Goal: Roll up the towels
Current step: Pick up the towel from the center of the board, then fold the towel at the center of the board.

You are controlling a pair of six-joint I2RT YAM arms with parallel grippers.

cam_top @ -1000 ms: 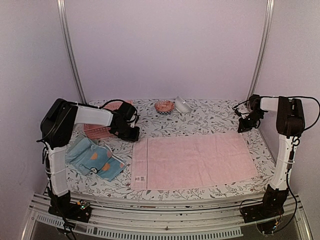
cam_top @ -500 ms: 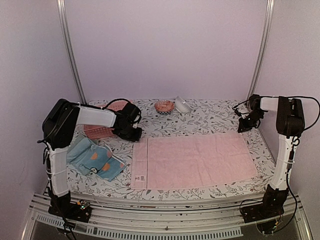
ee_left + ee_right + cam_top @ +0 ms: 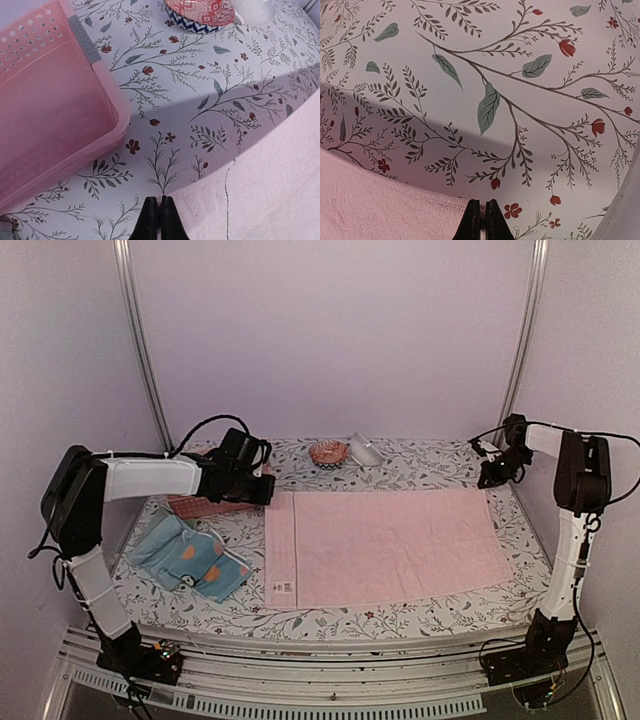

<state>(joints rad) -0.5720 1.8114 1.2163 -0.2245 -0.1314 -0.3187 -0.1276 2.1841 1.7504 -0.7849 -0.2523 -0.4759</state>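
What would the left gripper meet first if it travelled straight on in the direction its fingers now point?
The left gripper, shut on the edge of the pink towel, faces bare floral tablecloth; the patterned bowl lies beyond. If tilted downward, it probably meets the cloth first; depth is unclear.

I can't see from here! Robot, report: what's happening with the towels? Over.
Both shut: left gripper, right gripper, pinching pink towel at far corners. It lies flat, unrolled. Heaped blue towel near left. Pink basket beside left gripper.
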